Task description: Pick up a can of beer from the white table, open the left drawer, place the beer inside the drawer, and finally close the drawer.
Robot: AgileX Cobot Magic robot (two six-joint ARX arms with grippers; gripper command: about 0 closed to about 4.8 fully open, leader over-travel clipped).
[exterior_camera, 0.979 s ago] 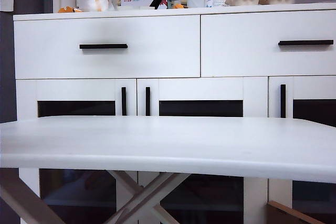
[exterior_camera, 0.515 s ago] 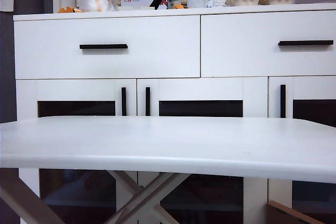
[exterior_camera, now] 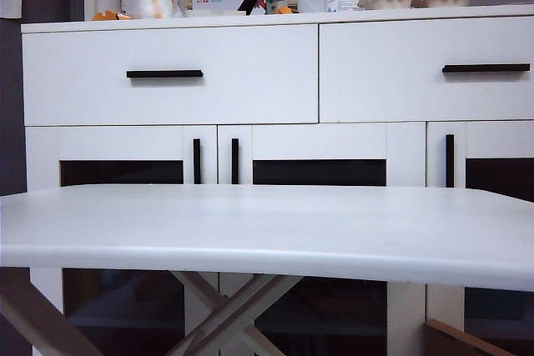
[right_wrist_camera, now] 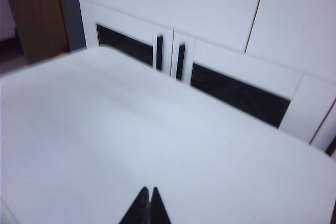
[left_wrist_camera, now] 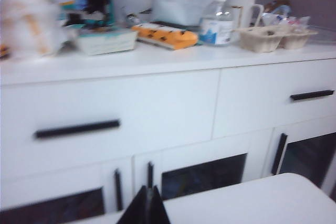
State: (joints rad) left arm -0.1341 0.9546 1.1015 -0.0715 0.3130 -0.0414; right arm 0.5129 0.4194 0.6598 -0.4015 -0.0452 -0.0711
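Left drawer closed, at 11 o'clock beyond the white table; no beer can seen. Left gripper pinched tight, empty, facing the cabinet; right gripper pinched tight, empty, over the tabletop

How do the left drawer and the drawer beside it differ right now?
In the exterior view the left drawer shows more of its front than the right drawer. The left drawer's handle sits near its middle; the right drawer's front runs off the picture's edge, so its handle's place cannot be judged. Both are white, shut flush, with a thin black horizontal bar handle.
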